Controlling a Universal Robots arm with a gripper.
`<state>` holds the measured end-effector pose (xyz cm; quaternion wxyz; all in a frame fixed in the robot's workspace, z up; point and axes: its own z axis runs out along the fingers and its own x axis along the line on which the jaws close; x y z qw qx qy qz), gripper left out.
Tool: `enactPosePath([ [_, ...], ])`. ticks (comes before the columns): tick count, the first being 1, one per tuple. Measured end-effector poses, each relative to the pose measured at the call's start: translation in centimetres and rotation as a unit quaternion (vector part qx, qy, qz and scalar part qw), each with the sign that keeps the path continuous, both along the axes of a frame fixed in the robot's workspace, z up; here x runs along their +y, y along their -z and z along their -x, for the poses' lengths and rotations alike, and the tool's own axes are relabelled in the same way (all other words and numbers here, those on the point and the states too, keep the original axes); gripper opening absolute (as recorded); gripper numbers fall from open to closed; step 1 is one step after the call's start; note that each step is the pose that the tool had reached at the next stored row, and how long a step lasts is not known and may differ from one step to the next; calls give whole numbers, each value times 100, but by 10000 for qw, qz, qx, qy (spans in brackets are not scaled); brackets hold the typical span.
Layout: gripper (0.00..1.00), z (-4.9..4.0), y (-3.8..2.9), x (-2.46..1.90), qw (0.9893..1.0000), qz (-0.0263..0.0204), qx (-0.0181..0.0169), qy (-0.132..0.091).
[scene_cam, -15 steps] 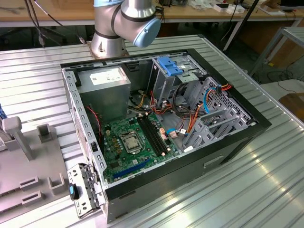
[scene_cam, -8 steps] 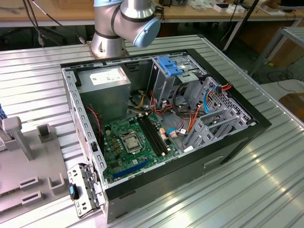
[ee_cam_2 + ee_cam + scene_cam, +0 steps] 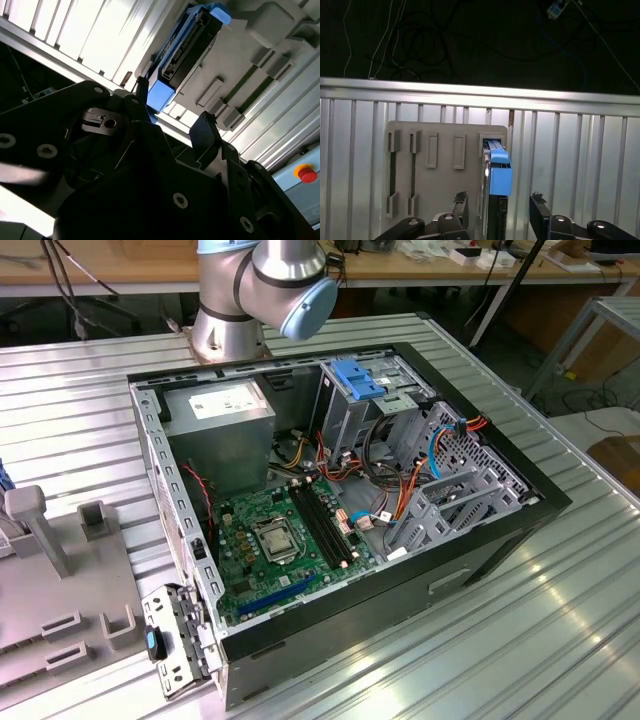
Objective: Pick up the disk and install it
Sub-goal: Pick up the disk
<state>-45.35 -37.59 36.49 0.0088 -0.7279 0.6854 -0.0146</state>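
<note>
End effector (image 3: 499, 197), as seen in both wrist views: its two dark fingers (image 3: 461, 204) are spread and released, gripping nothing; the disk (image 3: 500, 172) sits in the gap between them, and the first wrist view shows clear space on either side, so no contact can be claimed. The disk, a dark-grey drive in a bright blue carrier, stands on edge in a slot of the grey holder plate (image 3: 445, 190), its blue end turned toward the end effector; the plate's other slots are vacant. The plate lies flat on the ribbed metal table (image 3: 580, 150). In the exterior view the arm (image 3: 265, 285) rises from the far side of the table behind the open computer case (image 3: 480, 540), well apart from the holder plate; inside the case a metal cage (image 3: 345, 420), topped by a light-blue latch piece (image 3: 358, 377), stands beside the motherboard (image 3: 270, 540). Step in hand, by judgement: the pick-up, at the stage of lining up over the disk; installation is not begun. The grasp appears to call for fingers squarely on the two broad faces and a pull straight along the slot, since a skewed grip could jam the carrier against the slot walls.
</note>
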Motion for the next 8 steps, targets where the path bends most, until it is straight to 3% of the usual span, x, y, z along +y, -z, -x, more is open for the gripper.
enactPosePath([
  [4,60,5,118,0,10000,-1,4,84],
  [8,60,5,138,0,10000,-1,4,85],
])
